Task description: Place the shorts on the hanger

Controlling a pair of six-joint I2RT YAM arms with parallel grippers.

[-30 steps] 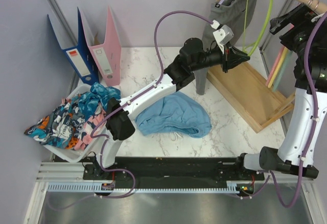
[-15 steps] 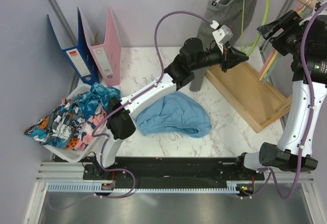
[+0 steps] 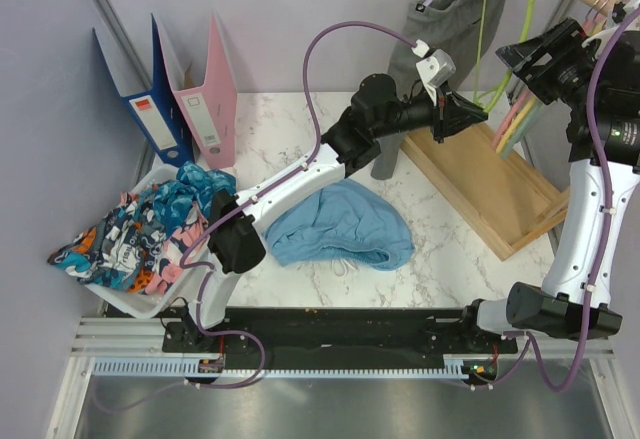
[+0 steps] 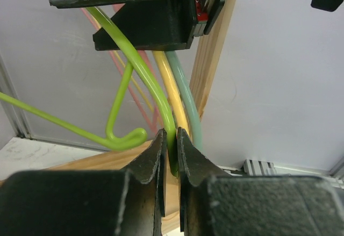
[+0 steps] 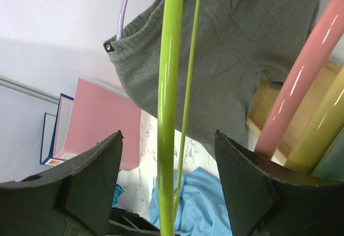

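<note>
Left gripper (image 4: 171, 139): clamped on the lime hanger (image 5: 169, 85).
Right gripper (image 5: 167, 139): spread apart around it.
Blue shorts (image 3: 345, 224): heaped on marble table (image 3: 290, 129).

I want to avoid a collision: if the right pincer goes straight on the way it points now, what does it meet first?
The right pincer, open, would first meet the hanger, whose lime rod stands between its jaws. Behind that hangs the grey garment; how far, I cannot tell.
</note>
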